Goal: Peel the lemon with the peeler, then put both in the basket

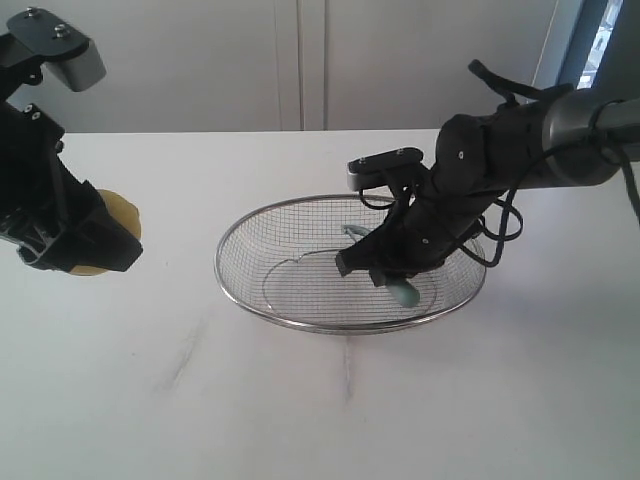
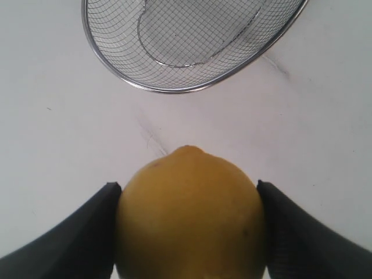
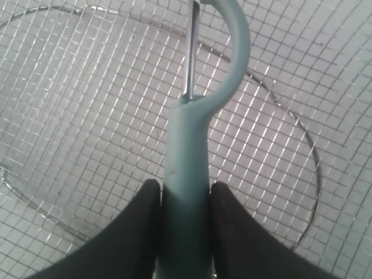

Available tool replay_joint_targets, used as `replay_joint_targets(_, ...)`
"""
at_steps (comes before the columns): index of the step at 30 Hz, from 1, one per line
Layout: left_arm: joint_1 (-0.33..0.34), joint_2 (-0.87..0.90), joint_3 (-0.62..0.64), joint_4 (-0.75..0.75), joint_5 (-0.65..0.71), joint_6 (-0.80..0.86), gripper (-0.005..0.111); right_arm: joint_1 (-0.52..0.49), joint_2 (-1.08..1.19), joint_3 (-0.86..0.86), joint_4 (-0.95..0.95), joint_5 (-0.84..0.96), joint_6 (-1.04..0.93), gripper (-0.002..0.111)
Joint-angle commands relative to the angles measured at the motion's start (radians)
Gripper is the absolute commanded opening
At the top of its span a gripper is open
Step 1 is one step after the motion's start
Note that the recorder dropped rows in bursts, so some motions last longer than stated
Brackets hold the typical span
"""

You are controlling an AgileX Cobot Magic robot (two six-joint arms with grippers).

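Gripping peeler between its fingers, right gripper sat inside basket; left gripper clamped lemon outside it. Neither was released yet.

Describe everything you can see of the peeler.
The peeler has a thick, smooth pale teal handle, plastic by its look, that curves into a looped head carrying a thin metal blade. The right gripper is shut on the handle, one black finger on each side. The peeler sits inside the wire basket, above its mesh, with the handle end low. Whether it touches the mesh cannot be told.
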Motion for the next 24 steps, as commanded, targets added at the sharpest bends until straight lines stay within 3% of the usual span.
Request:
replay_joint_targets(1, -0.007, -0.009, -0.008, -0.018, 0.007, -0.007, 0.000, -0.002, 0.022, 0.002, -0.002, -0.004, -0.045, 0.009)
replay_joint_targets(8, -0.007, -0.009, -0.008, -0.018, 0.007, -0.007, 0.000, -0.002, 0.044, 0.002, -0.002, -0.004, -0.045, 0.045)
replay_joint_targets(14, -0.007, -0.009, -0.008, -0.018, 0.007, -0.007, 0.000, -0.002, -0.011, -0.002, 0.000, -0.004, -0.045, 0.058)
replay_joint_targets(21, -0.007, -0.009, -0.008, -0.018, 0.009, -0.007, 0.000, -0.002, -0.253, -0.002, 0.000, 0.065, -0.045, 0.056)
replay_joint_targets(22, -0.007, -0.009, -0.008, -0.018, 0.009, -0.007, 0.000, -0.002, -0.290, -0.002, 0.000, 0.095, -0.045, 0.051)
replay_joint_targets(24, -0.007, -0.009, -0.008, -0.018, 0.009, -0.007, 0.000, -0.002, -0.377, 0.004, -0.015, 0.149, -0.047, 0.028)
